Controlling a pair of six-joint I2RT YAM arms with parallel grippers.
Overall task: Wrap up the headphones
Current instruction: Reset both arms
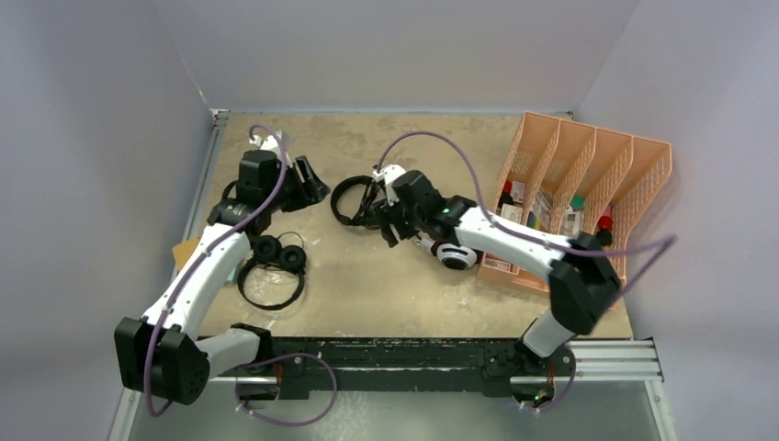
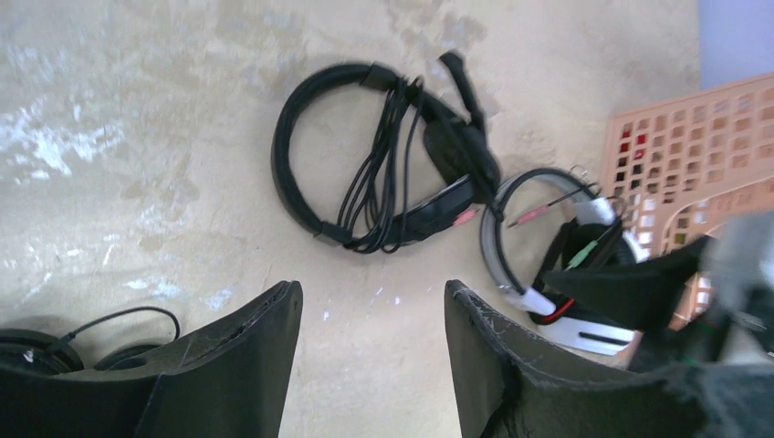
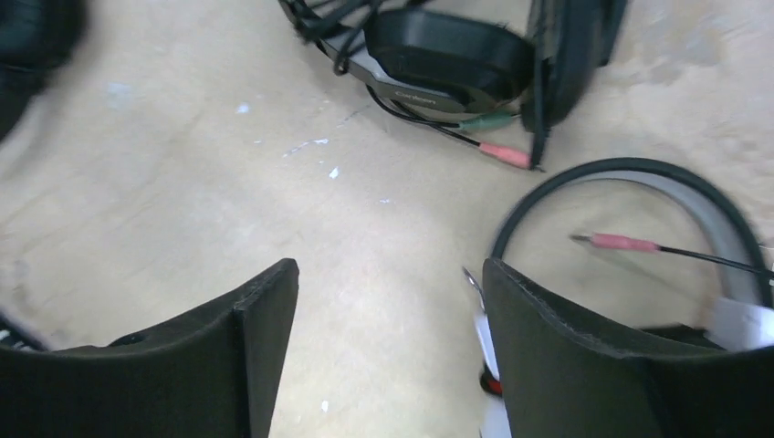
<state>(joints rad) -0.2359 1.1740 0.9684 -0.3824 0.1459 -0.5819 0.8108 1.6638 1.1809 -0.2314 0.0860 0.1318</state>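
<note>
1. Your left gripper stands open and empty (only bare table between its jaws).
2. Your right gripper: open, holding nothing.
3. Black headphones lie centre; white-and-black pair just beside right gripper; another black pair left.

The table has a worn tan top with pale scuffs and white specks. On its right side stands a peach-coloured plastic organiser with four slots and latticed walls, turned at an angle to the table edge. Inside it are small items, one with a green top and one with a red top. A tan flat piece lies at the left edge. A metal rail runs along the near edge, and pale grey walls surround the table.
</note>
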